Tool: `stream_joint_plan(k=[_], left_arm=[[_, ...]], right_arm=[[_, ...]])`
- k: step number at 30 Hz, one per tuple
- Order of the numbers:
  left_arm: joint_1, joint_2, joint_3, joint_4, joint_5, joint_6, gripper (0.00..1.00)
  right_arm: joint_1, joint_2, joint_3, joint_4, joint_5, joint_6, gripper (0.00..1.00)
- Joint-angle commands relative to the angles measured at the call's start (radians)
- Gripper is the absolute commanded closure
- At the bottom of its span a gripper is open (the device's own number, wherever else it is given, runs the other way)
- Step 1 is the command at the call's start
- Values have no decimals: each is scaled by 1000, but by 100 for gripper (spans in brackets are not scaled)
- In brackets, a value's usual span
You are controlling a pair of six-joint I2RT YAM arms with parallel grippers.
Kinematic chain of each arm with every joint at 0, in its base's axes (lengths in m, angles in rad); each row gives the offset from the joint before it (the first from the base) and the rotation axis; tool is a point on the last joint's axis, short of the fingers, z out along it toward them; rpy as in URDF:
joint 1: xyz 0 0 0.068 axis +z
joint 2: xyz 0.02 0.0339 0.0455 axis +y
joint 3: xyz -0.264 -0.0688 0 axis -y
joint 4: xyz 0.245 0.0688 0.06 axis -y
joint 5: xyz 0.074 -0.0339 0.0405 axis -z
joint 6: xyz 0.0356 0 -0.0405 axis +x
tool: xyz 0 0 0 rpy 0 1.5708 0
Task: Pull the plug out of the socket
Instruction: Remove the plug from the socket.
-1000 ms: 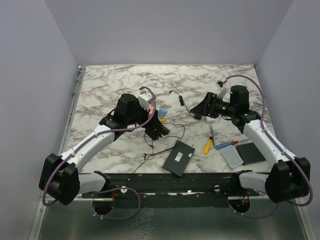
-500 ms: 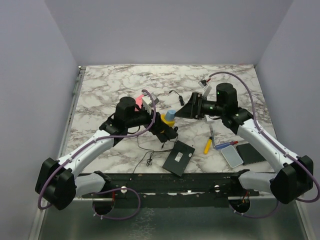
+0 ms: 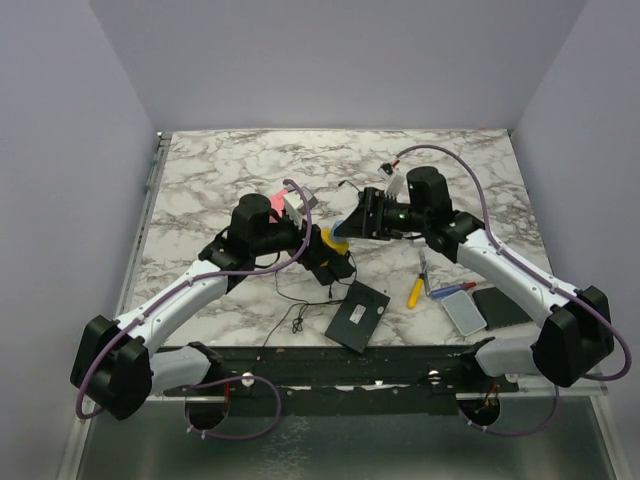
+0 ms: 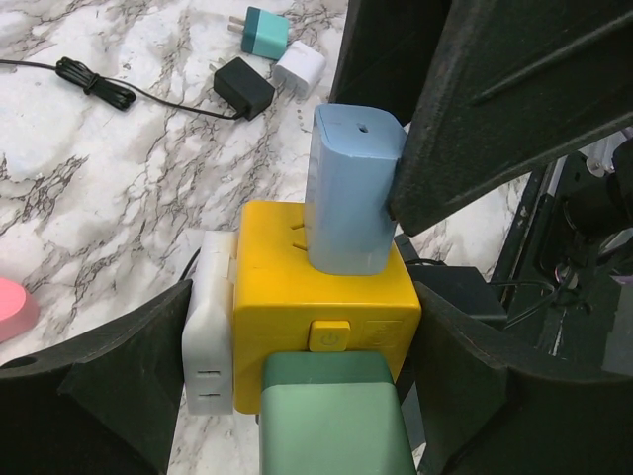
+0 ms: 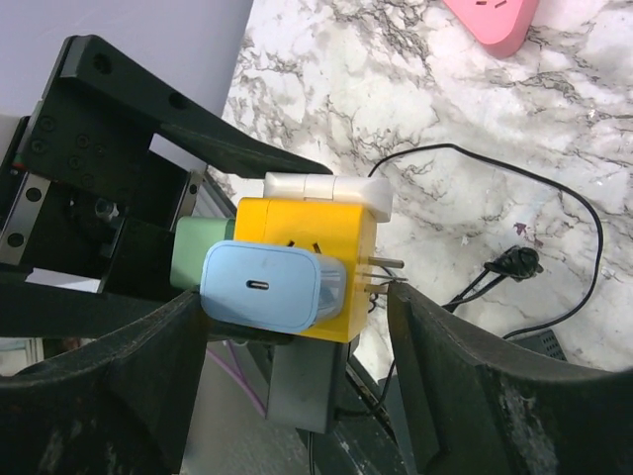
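Observation:
The socket is a yellow cube [image 4: 326, 297] held above the table, small in the top view [image 3: 331, 238]. A light blue plug [image 4: 351, 193] sticks out of its far face, a green plug [image 4: 331, 416] out of its near face, a white plug [image 4: 210, 336] out of its left side, and a black adapter [image 5: 321, 366] out of the side opposite the white plug. My left gripper [image 4: 305, 297] is shut on the socket, pressing on the white plug and the socket's opposite side. My right gripper [image 5: 297, 307] is open and straddles the blue plug [image 5: 262, 287], with a gap on its right side.
A pink power strip [image 5: 495, 15] lies behind the left wrist. Loose teal [image 4: 267, 30], white [image 4: 299, 67] and black [image 4: 244, 87] chargers lie on the marble with a thin cable [image 3: 355, 195]. A black box [image 3: 357, 315], a yellow-handled tool [image 3: 415, 292] and flat pads [image 3: 465, 312] sit near the front.
My right arm has swung left across the table, and its open fingers now sit around the blue plug. My left gripper has shifted slightly right with the socket and turned it.

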Motion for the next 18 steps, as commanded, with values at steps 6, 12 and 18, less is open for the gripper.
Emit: stream_joint_plan(k=[6,12,18], left_arm=[[-5,2,15,62,-10,-5,80],[-5,6,19,56,-25,1,80],[-5,13,24,48,-30,3,81]], right_arm=[[51,66,63,18,31,-25,28],[65,71,62,18,46,-35,33],[66,70,49,33,53,-35,37]])
